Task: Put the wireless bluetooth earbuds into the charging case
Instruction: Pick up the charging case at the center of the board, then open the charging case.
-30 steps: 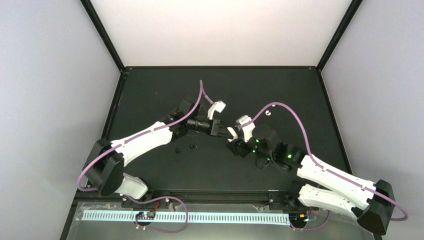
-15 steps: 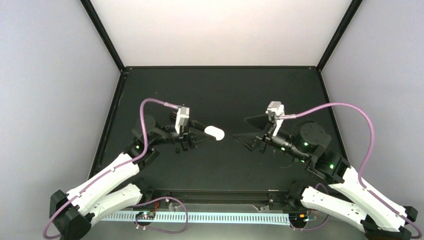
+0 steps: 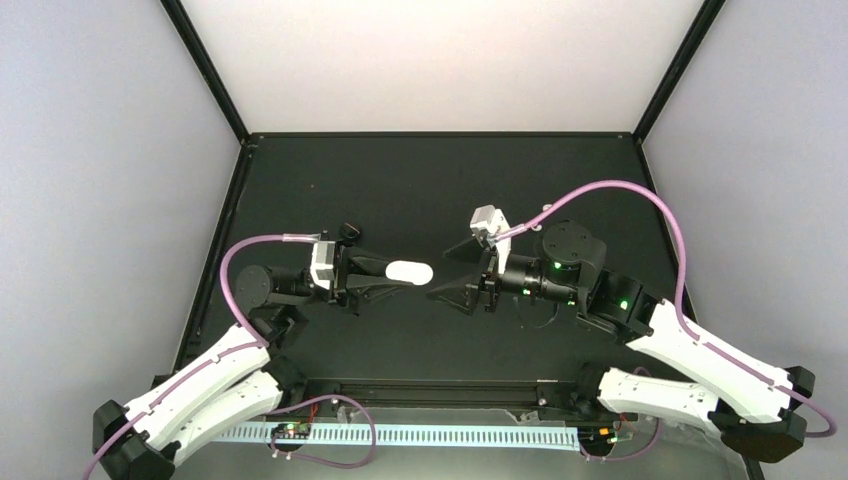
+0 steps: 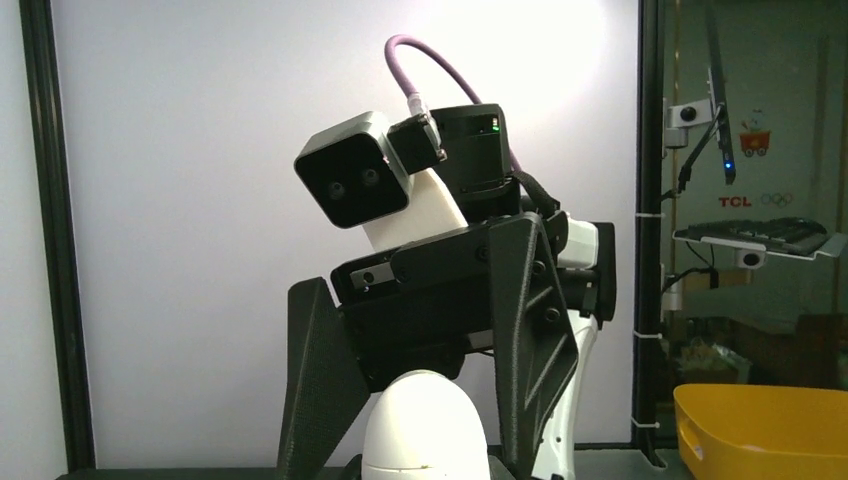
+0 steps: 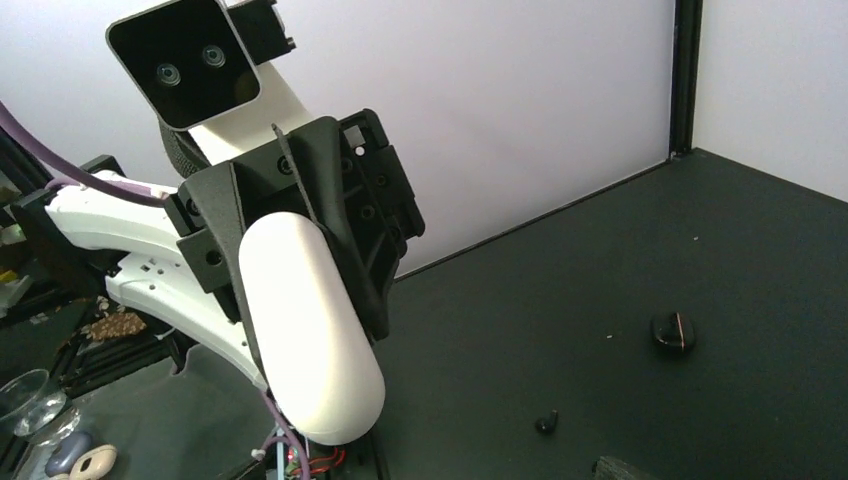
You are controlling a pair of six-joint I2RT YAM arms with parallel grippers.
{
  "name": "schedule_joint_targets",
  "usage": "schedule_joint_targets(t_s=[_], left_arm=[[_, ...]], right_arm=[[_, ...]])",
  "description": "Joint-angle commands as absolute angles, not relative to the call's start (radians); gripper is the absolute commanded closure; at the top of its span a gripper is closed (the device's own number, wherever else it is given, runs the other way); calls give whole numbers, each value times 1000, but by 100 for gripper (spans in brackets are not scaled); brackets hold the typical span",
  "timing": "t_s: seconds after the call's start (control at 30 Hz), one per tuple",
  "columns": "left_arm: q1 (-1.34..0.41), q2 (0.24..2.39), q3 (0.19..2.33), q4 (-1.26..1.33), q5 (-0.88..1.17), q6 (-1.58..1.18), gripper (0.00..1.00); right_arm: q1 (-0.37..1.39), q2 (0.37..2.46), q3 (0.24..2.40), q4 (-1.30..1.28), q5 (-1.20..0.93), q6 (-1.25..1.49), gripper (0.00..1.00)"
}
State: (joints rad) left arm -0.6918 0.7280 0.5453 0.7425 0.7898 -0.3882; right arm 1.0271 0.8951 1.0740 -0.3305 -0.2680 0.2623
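The charging case (image 3: 410,272) is a glossy white pill held above the black table (image 3: 560,190), with my left gripper (image 3: 398,276) shut on its rear end. It shows closed, seam down, in the left wrist view (image 4: 423,425), and long and slanted in the right wrist view (image 5: 310,330). My right gripper (image 3: 440,277) faces it from the right, open wide, its fingers (image 4: 528,330) apart from the shell. One of the wireless bluetooth earbuds (image 5: 545,423), a tiny black bud, lies on the table below.
A larger black round piece with a red line (image 5: 672,332) lies on the table beyond the bud. White walls and black corner posts (image 3: 205,70) enclose the table. A yellow bin (image 4: 760,430) stands outside the cell.
Both arms have swung out of their huddle at mid-table and now face each other horizontally. The case has moved left with the left gripper. The right gripper has opened wide.
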Motion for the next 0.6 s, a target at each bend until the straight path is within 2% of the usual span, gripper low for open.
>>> schedule_joint_targets(t_s=[0.0,0.37,0.57], left_arm=[[-699,700,534,793,784,-352,98],[-700,633,494,723,786,-267,99],[-701,621,493,657,772,-207,99]], right_arm=[[1039,908,1106,-308,-238,245,14],[1040,962,1150,-283,-157,286,16],[1040,963,1163,-258,-184,311,16]])
